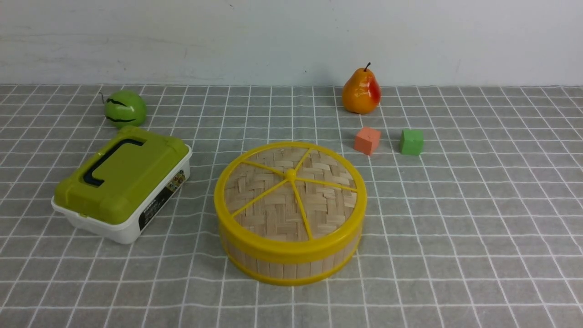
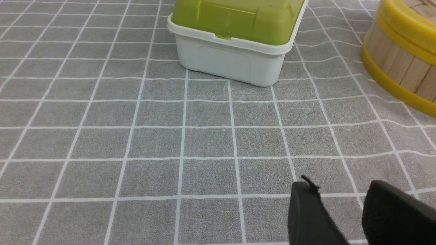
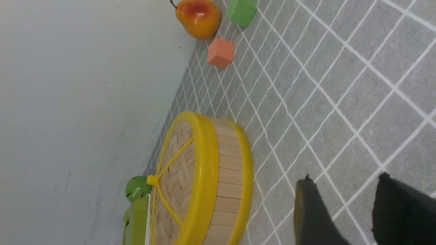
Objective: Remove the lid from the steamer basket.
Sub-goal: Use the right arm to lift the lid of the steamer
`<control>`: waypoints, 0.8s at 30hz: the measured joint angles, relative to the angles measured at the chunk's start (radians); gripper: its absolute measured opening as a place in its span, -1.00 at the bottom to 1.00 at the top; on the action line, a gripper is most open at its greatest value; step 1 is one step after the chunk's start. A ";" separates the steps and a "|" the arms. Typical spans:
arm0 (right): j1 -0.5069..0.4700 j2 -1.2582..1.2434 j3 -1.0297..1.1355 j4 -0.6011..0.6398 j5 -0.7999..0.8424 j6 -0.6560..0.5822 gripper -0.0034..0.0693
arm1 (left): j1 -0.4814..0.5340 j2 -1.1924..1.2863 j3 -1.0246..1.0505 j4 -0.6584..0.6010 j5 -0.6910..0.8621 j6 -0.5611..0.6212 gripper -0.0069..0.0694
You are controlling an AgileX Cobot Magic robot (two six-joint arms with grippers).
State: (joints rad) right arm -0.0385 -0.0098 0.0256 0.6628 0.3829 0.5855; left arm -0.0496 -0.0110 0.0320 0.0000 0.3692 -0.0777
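The lid (image 1: 289, 191), a woven bamboo disc with a yellow rim and spokes, sits closed on the steamer basket (image 1: 291, 264) at the middle of the table. Both show in the right wrist view, the lid (image 3: 177, 170) on the basket (image 3: 231, 177). The basket's wall (image 2: 402, 64) shows in the left wrist view. Neither arm shows in the front view. My left gripper (image 2: 340, 190) is open and empty above the cloth, apart from the basket. My right gripper (image 3: 344, 185) is open and empty, off to the basket's side.
A white box with an olive-green lid (image 1: 123, 182) stands left of the basket, also in the left wrist view (image 2: 235, 37). A green ball (image 1: 125, 108) lies behind it. A pear (image 1: 361, 91), an orange cube (image 1: 367, 140) and a green cube (image 1: 411, 141) lie at the back right.
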 joint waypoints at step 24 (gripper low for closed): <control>0.000 0.849 -1.103 -0.099 0.770 -0.990 -0.92 | 0.000 0.000 0.000 0.000 0.000 0.000 -0.19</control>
State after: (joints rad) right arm -0.0385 0.8391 -1.0776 0.5642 1.1525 -0.4041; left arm -0.0496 -0.0110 0.0320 0.0000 0.3692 -0.0777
